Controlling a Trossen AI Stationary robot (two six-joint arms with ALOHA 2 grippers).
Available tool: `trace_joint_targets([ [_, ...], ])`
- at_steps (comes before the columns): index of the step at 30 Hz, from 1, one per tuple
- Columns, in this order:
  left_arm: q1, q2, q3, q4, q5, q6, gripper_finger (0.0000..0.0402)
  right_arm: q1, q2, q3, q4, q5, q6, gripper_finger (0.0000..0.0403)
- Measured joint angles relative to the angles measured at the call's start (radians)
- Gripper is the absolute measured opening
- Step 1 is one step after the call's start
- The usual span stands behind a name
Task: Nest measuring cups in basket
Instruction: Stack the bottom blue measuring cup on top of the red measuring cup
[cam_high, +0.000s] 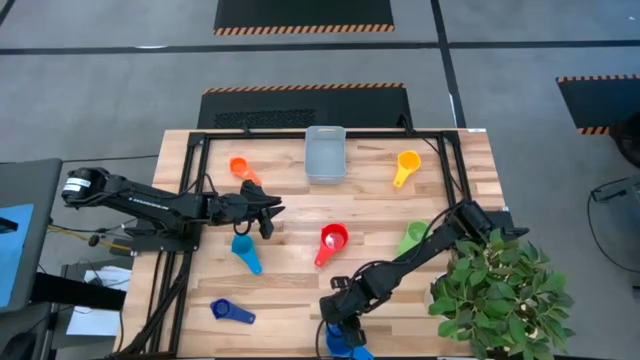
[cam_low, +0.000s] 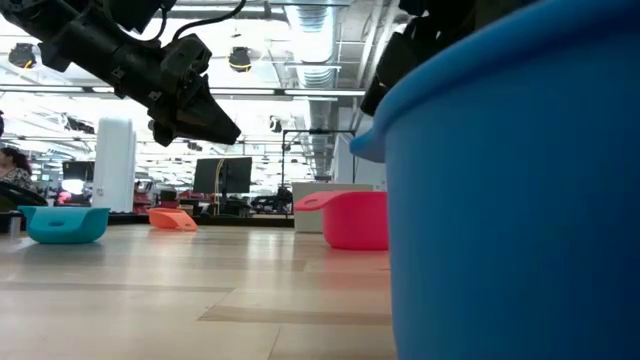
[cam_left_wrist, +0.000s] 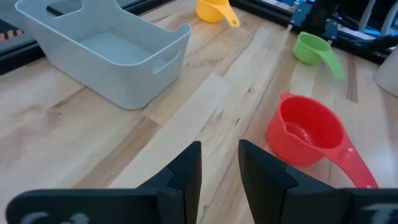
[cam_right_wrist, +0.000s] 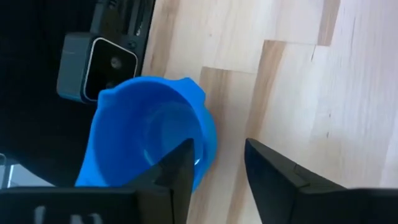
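Observation:
The pale basket (cam_high: 325, 153) (cam_left_wrist: 106, 50) stands near the table's far edge. Cups rest base-down on the wood: orange (cam_high: 240, 167), yellow (cam_high: 406, 165), red (cam_high: 332, 240) (cam_left_wrist: 305, 130), green (cam_high: 413, 237), light blue (cam_high: 245, 250), dark blue (cam_high: 230, 312). Another blue cup (cam_high: 345, 345) (cam_right_wrist: 149, 137) sits at the near edge. My left gripper (cam_high: 270, 215) (cam_left_wrist: 221, 162) hovers narrowly open above bare wood between the orange and light blue cups. My right gripper (cam_high: 338, 318) (cam_right_wrist: 217, 146) is open over the near blue cup, one finger (cam_right_wrist: 180, 165) over its hollow and one outside its wall. My right gripper comes down from above at the blue cup's wall (cam_right_wrist: 208, 140) beside its spout, one finger on the inner side and one outside. The cup sits upright on the table. Whether a finger touches the wall, I cannot tell.
A potted plant (cam_high: 500, 290) crowds the table's right near corner beside my right arm. A black frame (cam_high: 200, 150) runs along the far and left edges. Bare wood lies between the basket and the red cup.

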Motion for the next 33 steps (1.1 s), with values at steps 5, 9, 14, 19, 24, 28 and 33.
trace_joint_targets([
  [5,0.0,0.0,0.0,0.0,-0.001,0.0,0.0093,0.0,0.0,-0.022,-0.002,-0.002,0.006,0.0149],
  [9,0.0,0.0,0.0,-0.001,-0.003,0.0,0.0093,-0.006,0.0,-0.023,0.0,-0.003,0.007,0.0143],
  [14,0.0,0.0,0.0,-0.001,-0.003,0.0,0.0093,-0.021,0.0,-0.023,-0.042,-0.002,0.016,0.0107],
  [19,0.0,0.0,0.0,-0.003,-0.002,0.004,0.0093,-0.057,-0.003,-0.023,-0.093,0.01,0.094,0.0028],
  [24,0.0,0.0,0.0,-0.015,-0.003,0.004,0.0093,-0.081,-0.045,-0.024,-0.157,0.048,0.196,0.0025],
  [28,0.0,0.0,0.0,-0.033,-0.018,0.005,0.0093,-0.101,-0.121,-0.025,-0.223,0.181,0.287,0.0031],
  [33,0.0,0.0,0.0,-0.038,-0.019,0.003,0.0093,-0.146,-0.221,-0.024,-0.321,0.403,0.461,0.0015],
])
